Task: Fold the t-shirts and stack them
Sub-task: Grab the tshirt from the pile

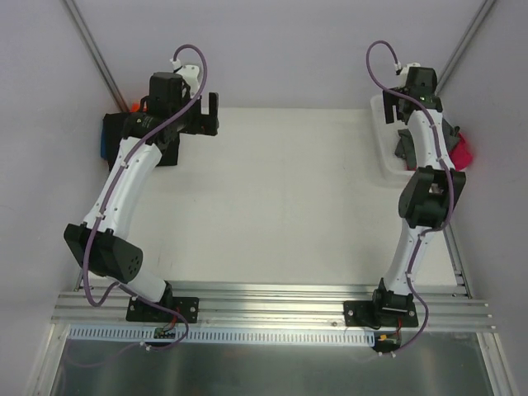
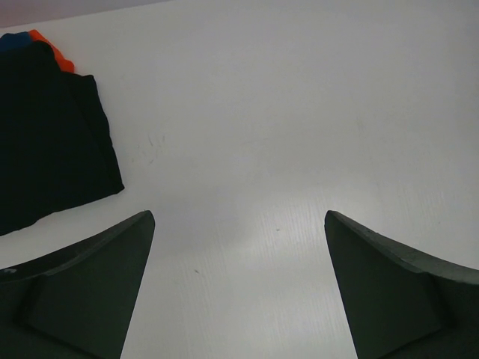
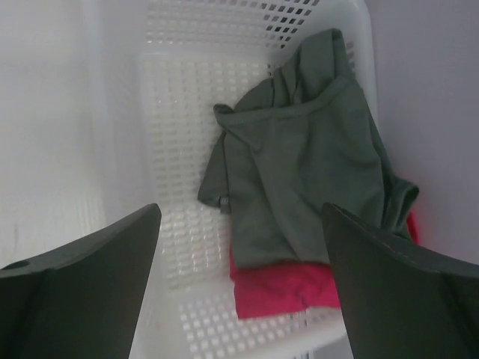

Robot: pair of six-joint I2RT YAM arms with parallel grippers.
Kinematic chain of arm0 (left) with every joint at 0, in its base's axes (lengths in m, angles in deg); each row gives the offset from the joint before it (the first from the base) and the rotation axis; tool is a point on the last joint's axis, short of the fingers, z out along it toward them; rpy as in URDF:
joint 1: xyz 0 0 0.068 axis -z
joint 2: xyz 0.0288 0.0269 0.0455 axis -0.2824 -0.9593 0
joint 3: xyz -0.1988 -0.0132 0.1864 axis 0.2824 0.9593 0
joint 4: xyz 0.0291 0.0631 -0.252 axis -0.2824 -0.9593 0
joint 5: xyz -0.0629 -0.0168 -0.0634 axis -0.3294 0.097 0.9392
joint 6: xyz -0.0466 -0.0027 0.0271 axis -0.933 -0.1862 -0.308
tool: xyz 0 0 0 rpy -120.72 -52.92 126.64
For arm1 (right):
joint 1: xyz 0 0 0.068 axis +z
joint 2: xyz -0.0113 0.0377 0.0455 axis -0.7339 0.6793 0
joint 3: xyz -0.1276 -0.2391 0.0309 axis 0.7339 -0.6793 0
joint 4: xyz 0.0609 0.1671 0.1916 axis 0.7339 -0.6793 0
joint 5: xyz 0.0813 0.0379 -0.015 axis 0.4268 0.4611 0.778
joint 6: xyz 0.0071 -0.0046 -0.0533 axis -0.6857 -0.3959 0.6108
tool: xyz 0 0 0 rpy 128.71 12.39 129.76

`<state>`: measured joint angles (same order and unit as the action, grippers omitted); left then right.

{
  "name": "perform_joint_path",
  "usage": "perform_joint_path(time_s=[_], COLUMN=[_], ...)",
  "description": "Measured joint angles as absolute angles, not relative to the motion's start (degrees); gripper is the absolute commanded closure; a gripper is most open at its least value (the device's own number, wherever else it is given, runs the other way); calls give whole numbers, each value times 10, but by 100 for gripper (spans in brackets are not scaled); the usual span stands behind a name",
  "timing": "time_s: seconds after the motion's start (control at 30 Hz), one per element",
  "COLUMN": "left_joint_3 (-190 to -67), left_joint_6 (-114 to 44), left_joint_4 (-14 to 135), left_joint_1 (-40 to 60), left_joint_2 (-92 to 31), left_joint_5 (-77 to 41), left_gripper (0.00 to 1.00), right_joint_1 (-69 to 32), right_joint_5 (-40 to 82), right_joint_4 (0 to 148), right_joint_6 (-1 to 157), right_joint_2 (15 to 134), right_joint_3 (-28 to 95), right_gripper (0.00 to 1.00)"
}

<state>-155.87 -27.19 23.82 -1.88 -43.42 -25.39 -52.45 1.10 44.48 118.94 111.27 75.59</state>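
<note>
Right gripper [image 3: 239, 217] hangs with its jaws spread wide and nothing between them, poised over the white basket [image 3: 179, 112] at the far right of the desk [image 2: 314, 112]. Nearest its fingers lies the magenta t-shirt [image 3: 277, 288], mostly buried. On top of it and further in, the dark grey t-shirt [image 3: 299, 172] sits crumpled, its collar bunched toward the far wall.

The step in hand looks like lifting the grey one out. It would go best to come down on a raised fold near the collar and pinch only the top layer, so the magenta shirt is not dragged along and the fingers do not catch the lattice.

Left gripper [image 2: 239, 217] is likewise wide open and empty, over bare desk. Beyond it, at the far left, lies the folded stack: a black t-shirt [image 2: 45, 142] on top, with a blue edge [image 2: 13, 41] and an orange edge [image 2: 60, 56] peeking out behind. That arm should stay off the stack and be ready to take a shoulder.
</note>
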Motion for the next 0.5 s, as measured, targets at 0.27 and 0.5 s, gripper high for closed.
perform_joint_path(time_s=[0.27, 0.5], left_joint_3=[-1537, -1509], left_joint_6=[-199, -161], left_joint_4=[235, 210], left_joint_1=[-19, -16], left_joint_2=[-450, -467], left_joint_5=[-264, -274], left_gripper=[3, 3], right_joint_1=[-531, -536], right_joint_5=[-11, -47], right_joint_4=[462, 553], right_joint_6=[1220, 1274], right_joint_2=[1234, 1223], right_joint_3=[804, 721], right_gripper=[6, 7])
